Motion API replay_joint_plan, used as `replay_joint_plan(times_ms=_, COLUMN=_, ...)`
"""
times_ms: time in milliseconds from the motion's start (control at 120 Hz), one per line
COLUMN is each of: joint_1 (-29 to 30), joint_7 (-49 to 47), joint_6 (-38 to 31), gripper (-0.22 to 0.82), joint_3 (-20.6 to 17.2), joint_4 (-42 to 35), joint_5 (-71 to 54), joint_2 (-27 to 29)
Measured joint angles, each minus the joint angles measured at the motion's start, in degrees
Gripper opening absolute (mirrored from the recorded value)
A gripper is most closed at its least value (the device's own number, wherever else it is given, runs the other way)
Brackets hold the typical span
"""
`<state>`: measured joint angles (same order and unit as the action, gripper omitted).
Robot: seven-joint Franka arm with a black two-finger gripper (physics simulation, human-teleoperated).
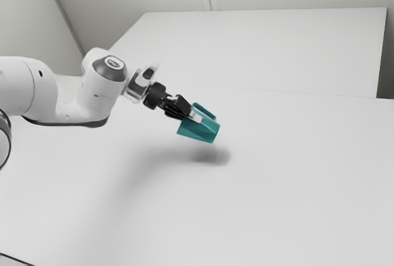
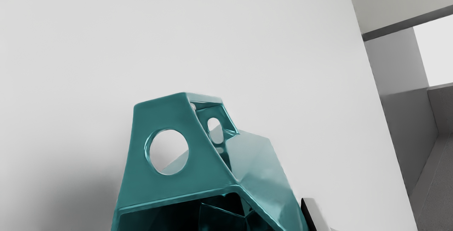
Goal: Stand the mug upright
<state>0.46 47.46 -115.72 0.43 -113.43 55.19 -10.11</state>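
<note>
Claw (image 1: 194,117): closed on the mug (image 1: 198,132), judged from how the mug hangs clear of the table (image 1: 277,204), its shadow (image 1: 212,156) apart beneath. Mug tilted, handle (image 1: 206,111) uppermost; height presumably gives room to rotate it base-down before release.

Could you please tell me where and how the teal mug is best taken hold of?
I'd grip the mug by opposite side walls, coming from the open mouth with fingers clear of the handle. The visible wall looks flat-faceted, the mouth faces the wrist camera, and the handle juts from one side.
</note>
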Motion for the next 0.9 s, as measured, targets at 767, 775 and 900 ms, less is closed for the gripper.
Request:
replay_joint_plan(times_ms=767, joint_1=-1.55, joint_7=-31.22, joint_6=-7.49, gripper=-0.17, joint_3=-1.79, joint_4=-0.66, joint_5=-52.08, joint_2=2.96)
replay_joint_plan(times_ms=775, joint_1=-1.53, joint_7=-31.46, joint_6=-7.60, gripper=-0.17, joint_3=-1.78, joint_4=-0.70, joint_5=-52.11, joint_2=2.88)
replay_joint_plan(times_ms=900, joint_1=-1.86, joint_7=-34.76, joint_6=-8.73, gripper=-0.17, joint_3=-1.84, joint_4=-0.93, joint_5=-53.47, joint_2=1.26)
